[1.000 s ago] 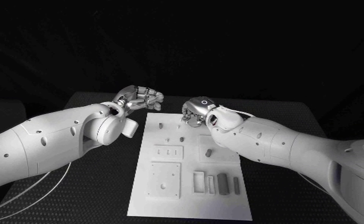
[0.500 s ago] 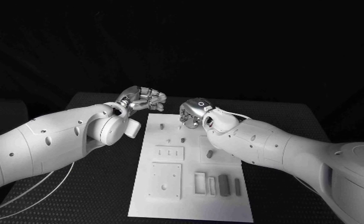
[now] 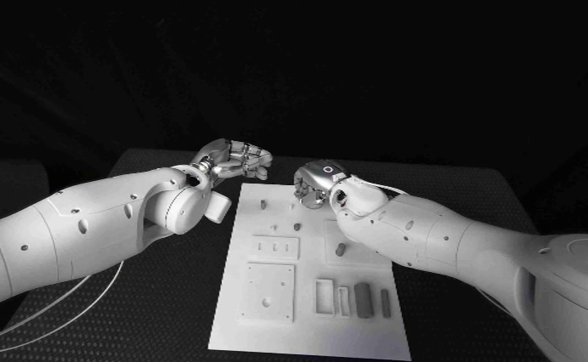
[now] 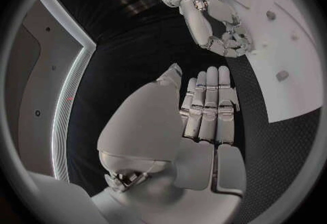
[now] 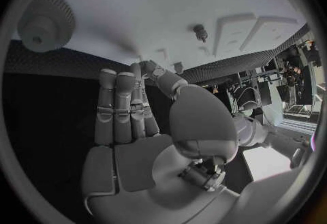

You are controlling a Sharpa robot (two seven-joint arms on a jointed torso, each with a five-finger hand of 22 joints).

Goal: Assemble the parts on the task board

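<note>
Scanning left to right, you find your left hand (image 3: pixel 230 158) off the task board's (image 3: pixel 313 336) upper-left corner, fingers partly curled, holding nothing. Your right hand (image 3: pixel 315 182), fingers also curled, hovers over the board's upper middle, nearer the small peg (image 3: pixel 296 227) standing just below it.

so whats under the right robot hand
The far end of the board, with a gear and a small peg near the right robot hand. The spot directly below the palm is covered.
</note>
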